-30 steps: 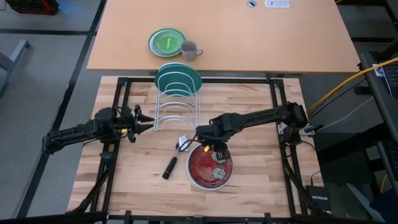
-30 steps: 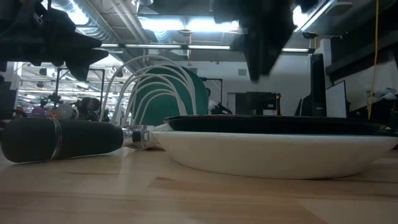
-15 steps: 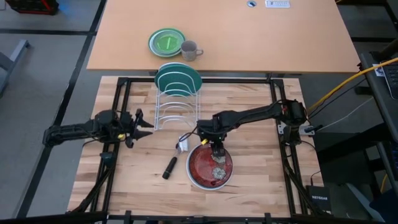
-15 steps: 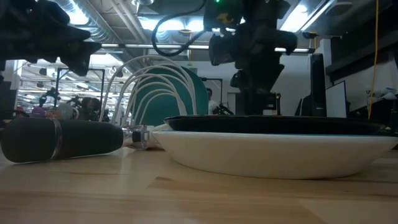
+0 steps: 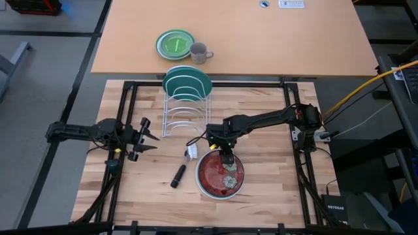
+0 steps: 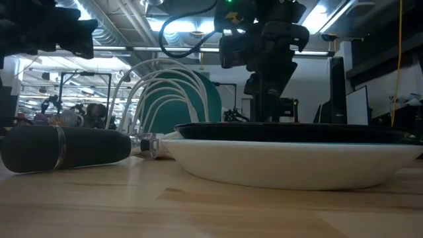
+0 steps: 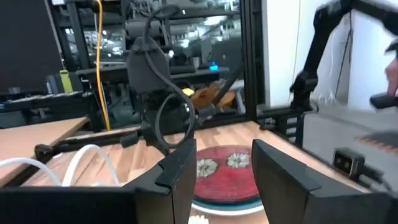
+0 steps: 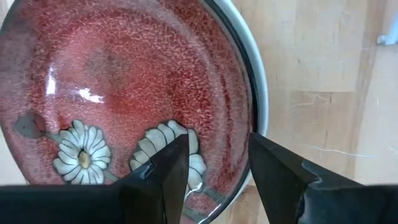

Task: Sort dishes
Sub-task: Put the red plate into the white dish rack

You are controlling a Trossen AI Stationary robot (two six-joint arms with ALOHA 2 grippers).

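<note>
Beneath both arms you have a pale butcher-block wooden desk [image 5: 261, 189], smooth enough that a nudged dish will likely slide; a larger tan table [image 5: 274, 39] lies beyond it. Toward the far edge stands a white wire dish rack [image 5: 185, 117] holding a plain teal round plate [image 5: 187, 82] upright. Your dark red flower-patterned round plate [image 5: 221, 172] lies flat on the desk's near half, nested in a pale dish. Judge it stiff, glazed, slippery, breakable: pinch the raised rim. The right claw [image 8: 214, 163] hangs released just over that rim. The left claw [image 5: 142, 136] waits spread apart, just left of the rack.
</note>
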